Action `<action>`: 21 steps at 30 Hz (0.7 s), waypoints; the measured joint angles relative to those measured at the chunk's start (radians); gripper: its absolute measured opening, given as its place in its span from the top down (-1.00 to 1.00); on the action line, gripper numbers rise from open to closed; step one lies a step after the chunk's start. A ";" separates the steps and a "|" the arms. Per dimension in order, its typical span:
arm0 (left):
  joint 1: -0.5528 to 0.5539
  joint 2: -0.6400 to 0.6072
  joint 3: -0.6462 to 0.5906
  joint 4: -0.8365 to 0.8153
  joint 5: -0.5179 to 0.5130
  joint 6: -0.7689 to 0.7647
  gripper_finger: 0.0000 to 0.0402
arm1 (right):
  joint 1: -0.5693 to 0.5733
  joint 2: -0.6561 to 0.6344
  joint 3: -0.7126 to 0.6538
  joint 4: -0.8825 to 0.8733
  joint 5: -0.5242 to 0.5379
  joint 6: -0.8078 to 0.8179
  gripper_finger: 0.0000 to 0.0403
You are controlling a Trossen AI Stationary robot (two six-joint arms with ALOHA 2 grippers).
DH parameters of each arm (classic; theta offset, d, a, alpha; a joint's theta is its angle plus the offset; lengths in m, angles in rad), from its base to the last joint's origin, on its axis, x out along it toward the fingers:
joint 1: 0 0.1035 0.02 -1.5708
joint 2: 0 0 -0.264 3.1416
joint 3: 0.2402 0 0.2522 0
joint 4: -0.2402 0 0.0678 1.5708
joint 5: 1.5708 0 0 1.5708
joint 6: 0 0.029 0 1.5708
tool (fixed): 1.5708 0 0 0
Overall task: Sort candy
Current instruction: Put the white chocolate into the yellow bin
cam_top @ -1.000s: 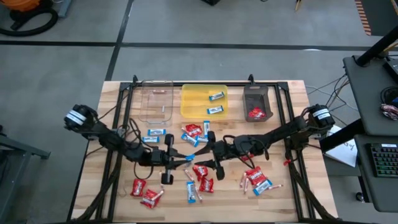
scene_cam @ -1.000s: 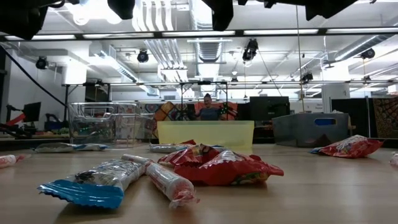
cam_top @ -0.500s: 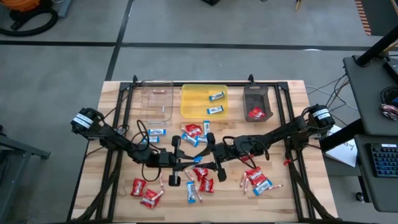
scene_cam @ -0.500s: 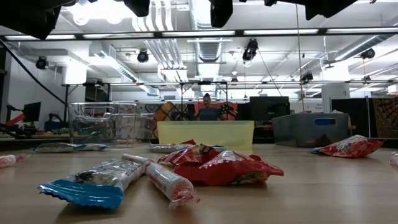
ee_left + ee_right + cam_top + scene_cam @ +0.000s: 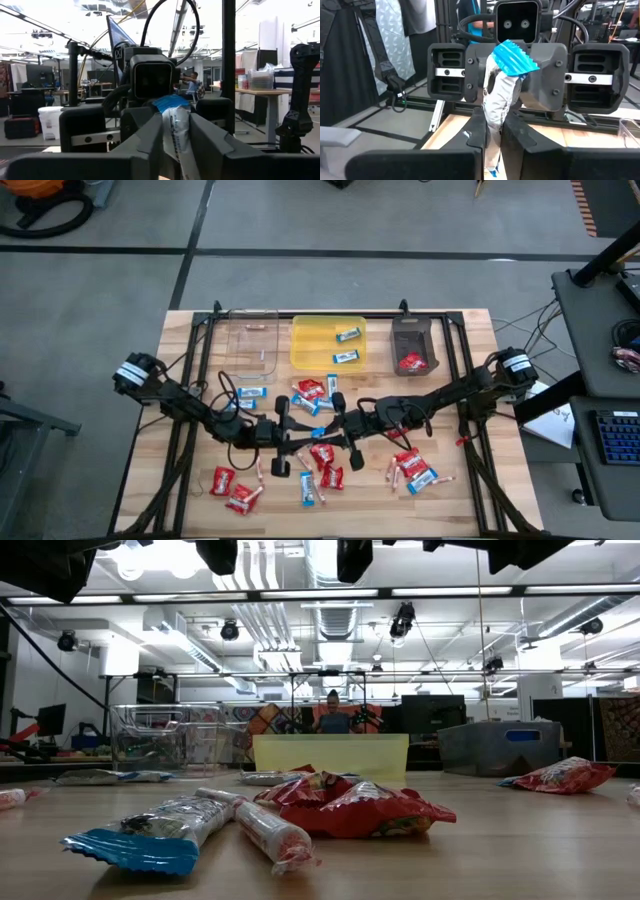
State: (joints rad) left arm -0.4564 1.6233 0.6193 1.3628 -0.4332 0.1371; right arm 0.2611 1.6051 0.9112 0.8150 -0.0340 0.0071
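My right gripper (image 5: 492, 131) pinches one blue-and-white bar (image 5: 502, 85) between jaws, my left gripper is opening to let it go; presumably handover.

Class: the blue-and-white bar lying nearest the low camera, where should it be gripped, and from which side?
Its middle, from above, jaws across the narrow width: the bar lies flat and long. The left gripper and right gripper meet mid-table, the right shut on a second bar, the left letting it go.

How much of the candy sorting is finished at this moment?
Early. Two blue-and-white bars lie in the yellow tray, red packets in the dark tray, a stick in the clear tray. In hand: right tool grips one bar, left tool is letting it go. Left: many loose sweets on the table.
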 joint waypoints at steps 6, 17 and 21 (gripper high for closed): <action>0.000 -0.030 0.000 -0.062 -0.022 -0.023 0.34 | -0.002 -0.012 0.000 -0.030 0.017 0.018 0.88; 0.000 -0.178 0.001 -0.391 -0.108 -0.103 0.21 | -0.018 -0.046 0.000 -0.184 0.132 0.065 0.88; 0.000 -0.238 0.001 -0.497 -0.108 -0.106 0.21 | -0.020 -0.066 0.000 -0.246 0.184 0.074 0.88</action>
State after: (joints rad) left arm -0.4564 1.3849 0.6201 0.8654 -0.5413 0.0310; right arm 0.2413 1.5387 0.9112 0.5688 0.1497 0.0807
